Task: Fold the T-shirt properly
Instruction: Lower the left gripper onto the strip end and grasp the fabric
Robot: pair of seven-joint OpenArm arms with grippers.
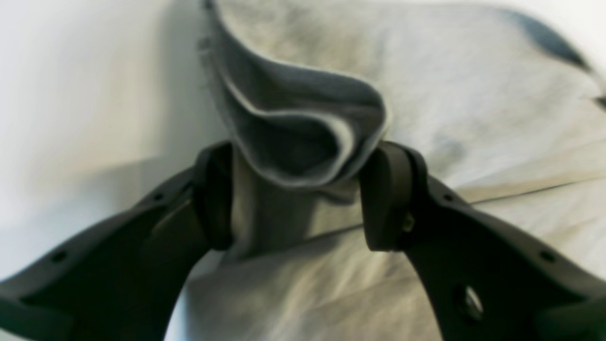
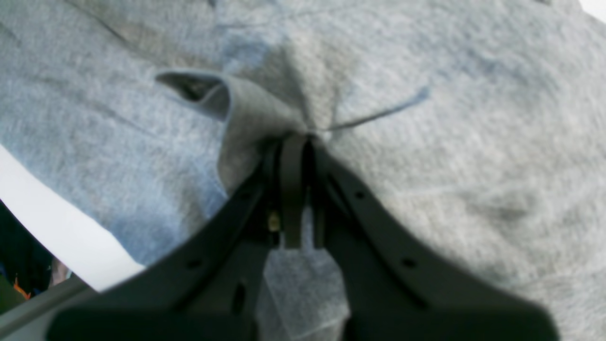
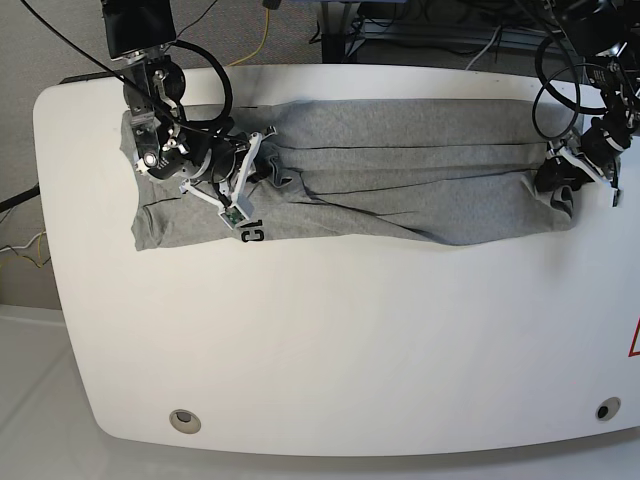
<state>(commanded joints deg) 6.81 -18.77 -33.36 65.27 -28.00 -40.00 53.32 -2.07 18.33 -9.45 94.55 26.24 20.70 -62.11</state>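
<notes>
- The T-shirt [image 3: 400, 180] lies stretched sideways across the far half of the white table [image 3: 330, 340], already narrowed into a long band with several lengthwise creases; a bit of black print peeks out at its near edge toward the left of the base view.
- The right gripper [image 2: 297, 137] sits on the end of the shirt at the left of the base view, jaws pressed together on a pinch of grey cloth — the fabric puckers and radiates folds from the fingertips.
- The left gripper [image 1: 296, 189] is at the opposite end, by the table's far right corner. Its jaws stand apart, with a curled lip of the shirt's edge standing up between them; the cloth brushes the pads but I'd not call it clamped.
- My reading: the lengthwise fold is done and the crosswise fold is being set up — one end is held, the other is not yet gripped.
- Next, it seems, the left jaws need to shut on that raised edge, catching all the layers, before either end is carried across.
- The risk is a thin grab that leaves the lower layer behind.
</notes>
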